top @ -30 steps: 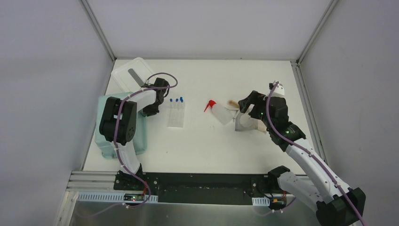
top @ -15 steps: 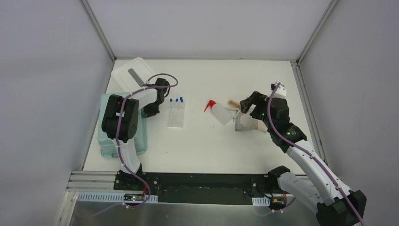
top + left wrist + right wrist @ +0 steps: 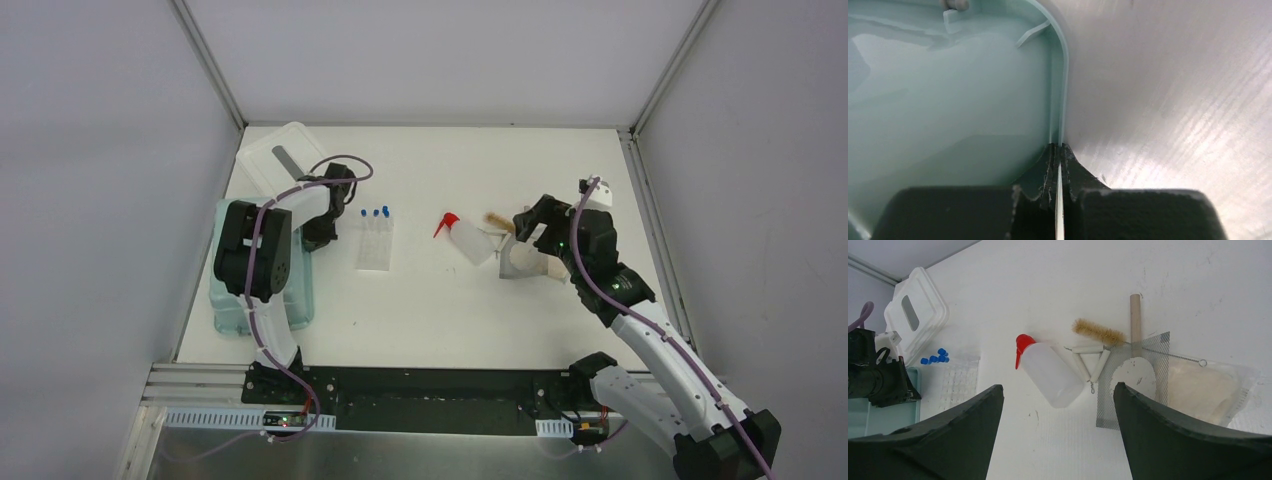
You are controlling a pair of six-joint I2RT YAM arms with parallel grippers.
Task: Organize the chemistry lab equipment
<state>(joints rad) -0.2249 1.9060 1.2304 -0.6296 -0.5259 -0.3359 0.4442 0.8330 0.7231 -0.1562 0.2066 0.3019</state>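
Noted: white bench (image 3: 450,300); pale teal bin (image 3: 1060,100); white lid (image 3: 928,305) with grey slot; translucent white squeeze bottle (image 3: 1053,372) with red spout (image 3: 1021,346); blue-capped clear tubes (image 3: 934,359); tan-bristled brush (image 3: 1098,332); pale wooden handle (image 3: 1135,315); grey wire mesh (image 3: 1158,347) with white centre; black left gripper (image 3: 1058,175) and right gripper (image 3: 1058,389); purple cables (image 3: 340,160).

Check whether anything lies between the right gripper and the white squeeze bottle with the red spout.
Nothing visible does. In the right wrist view the right gripper is open, its fingers framing the squeeze bottle, which lies on its side on the table. The white triangle and wire mesh lie beside its base, not across the way.
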